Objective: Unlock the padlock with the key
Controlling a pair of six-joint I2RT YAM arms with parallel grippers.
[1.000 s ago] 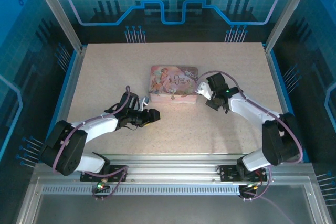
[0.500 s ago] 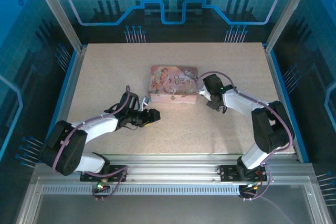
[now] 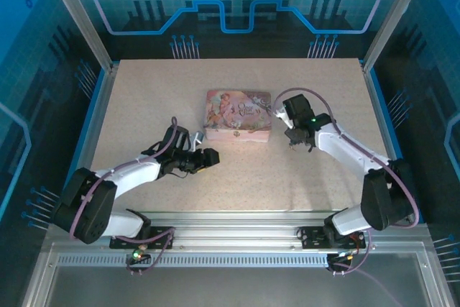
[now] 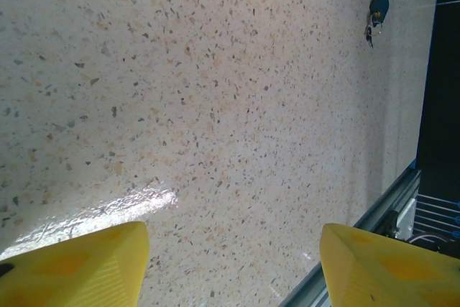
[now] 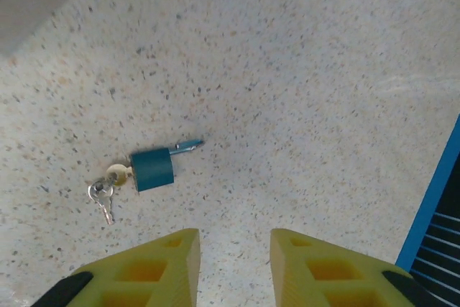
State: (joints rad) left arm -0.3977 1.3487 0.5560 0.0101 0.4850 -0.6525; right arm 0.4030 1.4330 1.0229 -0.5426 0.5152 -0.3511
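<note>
Speckled beige table (image 3: 144,106) carries a shut pink box (image 3: 238,116), its contents hidden. Off the box's near-left corner the left gripper (image 4: 233,264) gapes wide and empty; at the box's right end the right gripper (image 5: 235,264) stands narrowly parted, holding nothing. Just right of the box lies the teal padlock (image 5: 152,169), shackle sticking out one end, a pale key (image 5: 118,174) touching the other.

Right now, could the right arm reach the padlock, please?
Probably yes: the padlock lies on the table just ahead of the right gripper, whose jaws stand apart and empty, with nothing in the way.
</note>
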